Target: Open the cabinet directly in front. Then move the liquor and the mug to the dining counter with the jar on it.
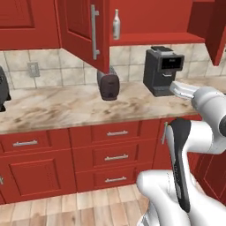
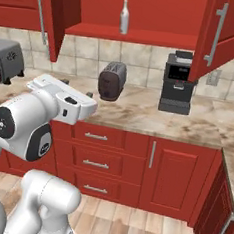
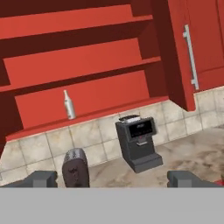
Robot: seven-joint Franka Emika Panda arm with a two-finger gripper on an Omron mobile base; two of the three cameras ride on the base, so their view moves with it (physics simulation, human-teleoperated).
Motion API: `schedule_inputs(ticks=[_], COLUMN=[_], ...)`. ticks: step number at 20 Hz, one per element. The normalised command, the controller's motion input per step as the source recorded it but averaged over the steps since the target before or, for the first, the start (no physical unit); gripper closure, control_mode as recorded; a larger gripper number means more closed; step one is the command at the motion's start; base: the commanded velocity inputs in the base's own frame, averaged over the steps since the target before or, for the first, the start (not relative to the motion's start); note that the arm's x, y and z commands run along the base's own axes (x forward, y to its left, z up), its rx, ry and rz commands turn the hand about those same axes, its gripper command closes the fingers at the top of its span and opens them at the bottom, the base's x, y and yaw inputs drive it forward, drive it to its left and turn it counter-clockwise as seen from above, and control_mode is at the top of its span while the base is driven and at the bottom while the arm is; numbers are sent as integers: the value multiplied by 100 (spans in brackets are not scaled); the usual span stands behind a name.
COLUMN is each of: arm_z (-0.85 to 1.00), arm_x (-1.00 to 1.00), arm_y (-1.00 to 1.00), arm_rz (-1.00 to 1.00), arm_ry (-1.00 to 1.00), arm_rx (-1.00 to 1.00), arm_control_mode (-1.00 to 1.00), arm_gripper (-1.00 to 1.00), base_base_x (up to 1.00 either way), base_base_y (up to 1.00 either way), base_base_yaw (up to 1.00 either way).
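gripper [image 3: 112, 178] wide, empty; cabinet [image 3: 87, 65] open. liquor [image 3: 68, 105] at nine o'clock on bottom shelf; reach and grasp judged next.

Cabinet [image 2: 148, 11] red wood, matt; handles [image 2: 215, 35] brushed metal; counter [image 1: 57, 108] marbled stone, smooth.

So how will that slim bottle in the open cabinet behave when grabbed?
The liquor is tall, narrow and upright on the lowest shelf, so a sideways nudge would likely tip it. It looks rigid and smooth, so it may slip; gripping its wider body seems safer than the neck.
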Motion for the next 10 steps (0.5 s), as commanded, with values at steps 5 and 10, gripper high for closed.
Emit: schedule_inputs(ticks=[5,10], arm_z=[0,0], arm_x=[0,0], arm_y=[0,0], arm_rz=[0,0], arm_ry=[0,0], arm_rx=[0,0], arm_control_mode=[100,100], arm_gripper=[-100,-100], base_base_x=[100,32], base_base_y=[-25,-2], base_base_yaw=[0,0])
